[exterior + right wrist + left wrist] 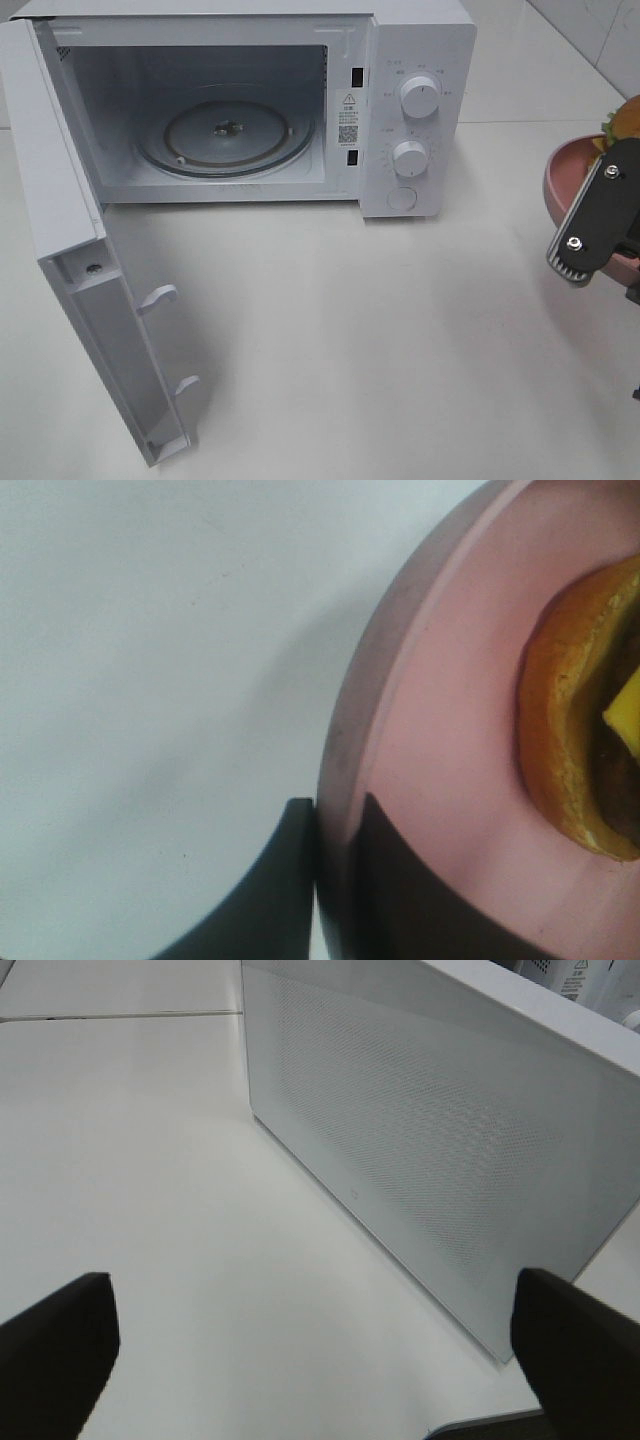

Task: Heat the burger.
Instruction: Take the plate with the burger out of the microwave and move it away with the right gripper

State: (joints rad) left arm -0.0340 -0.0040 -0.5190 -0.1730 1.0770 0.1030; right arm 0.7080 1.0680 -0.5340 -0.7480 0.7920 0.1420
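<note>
Nearest the camera in the exterior high view, the microwave door (90, 290) stands swung fully open over the white worktop (380, 340), its two latch hooks facing inward. At the right edge of that view, the right hand (335, 870) is clamped on the rim of the pink plate (440, 730); the right wrist view shows one finger outside the rim and one inside, pinching it between them. The burger (575, 740) sits on that plate, its golden bun and a corner of yellow cheese visible, and in the exterior view only a sliver of it shows above the arm. The left hand (310, 1350) is spread wide and grips nothing; its two dark fingertips (55, 1345) frame bare worktop beside the perforated outer face of the door. Farther back, the microwave (400, 100) stands with its cavity exposed, the glass turntable (225, 135) lying inside. Two round knobs (418, 97) and a button occupy the control panel on its right.
</note>
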